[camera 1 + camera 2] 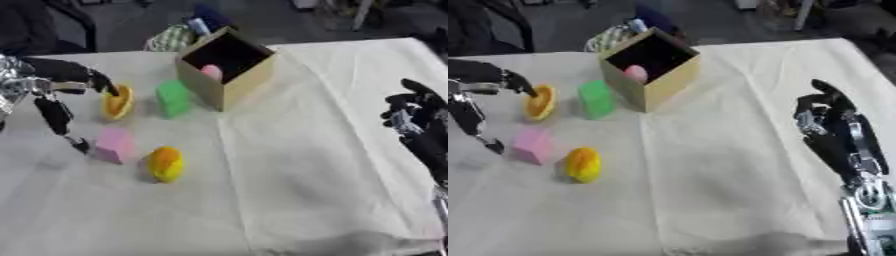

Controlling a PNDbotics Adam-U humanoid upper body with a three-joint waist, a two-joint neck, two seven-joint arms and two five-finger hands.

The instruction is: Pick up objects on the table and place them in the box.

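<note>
I logged the worktop (306, 165) under a pale cloth, with an open cardboard box (229, 70) standing at its far middle and a pink rounded item (211, 72) lying inside it. Just left of the box stood a green block (173, 98); further left, an orange curved piece (118, 102). Nearer to me lay a pink block (115, 144) and, beside it to the right, a yellow-orange rounded object (164, 164). My left robot hand (54, 95) was spread wide with nothing held, one finger above the orange piece, another reaching down just beside the pink block. My right robot hand (833, 130) sat well apart at the right edge, fingers relaxed and upward, holding nothing.
</note>
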